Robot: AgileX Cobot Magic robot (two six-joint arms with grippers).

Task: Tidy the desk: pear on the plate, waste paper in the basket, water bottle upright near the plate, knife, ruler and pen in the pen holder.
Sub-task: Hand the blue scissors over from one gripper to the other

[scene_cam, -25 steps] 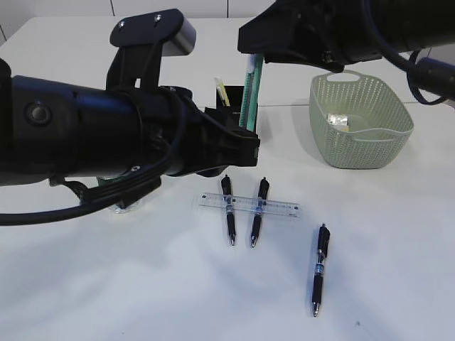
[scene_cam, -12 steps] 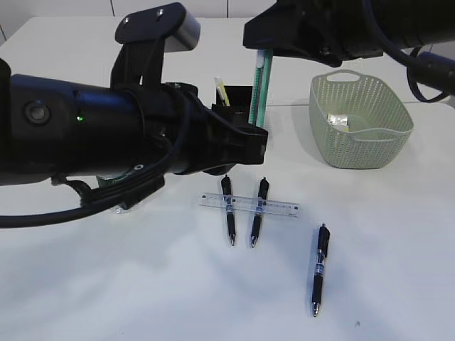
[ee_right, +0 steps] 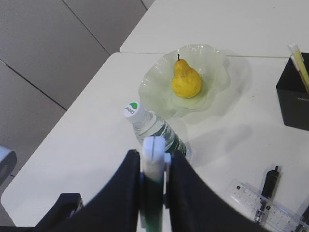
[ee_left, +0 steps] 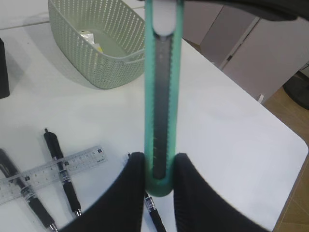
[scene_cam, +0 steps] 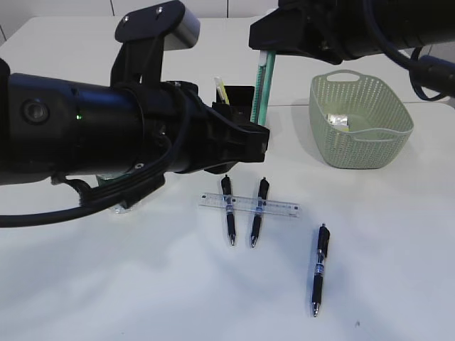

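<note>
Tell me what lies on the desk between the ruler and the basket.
Nothing: in the exterior view the desk is bare between the ruler and the basket. The lone pen lies nearer the camera, off that stretch.

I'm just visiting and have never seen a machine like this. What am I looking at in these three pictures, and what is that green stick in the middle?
It is a robot with two black arms, each ending in a two-fingered gripper. One picture looks at the white desk from in front; the other two come from cameras on the wrists.

The green stick is a utility knife with a green plastic casing, held upright. The left gripper pinches its lower end, the right gripper its top.

Three black pens lie on the desk, and a clear plastic ruler rests across two of them. Also there: a sage green perforated basket, a black square pen holder, a yellow pear on a pale green wavy plate, and a clear water bottle.
</note>
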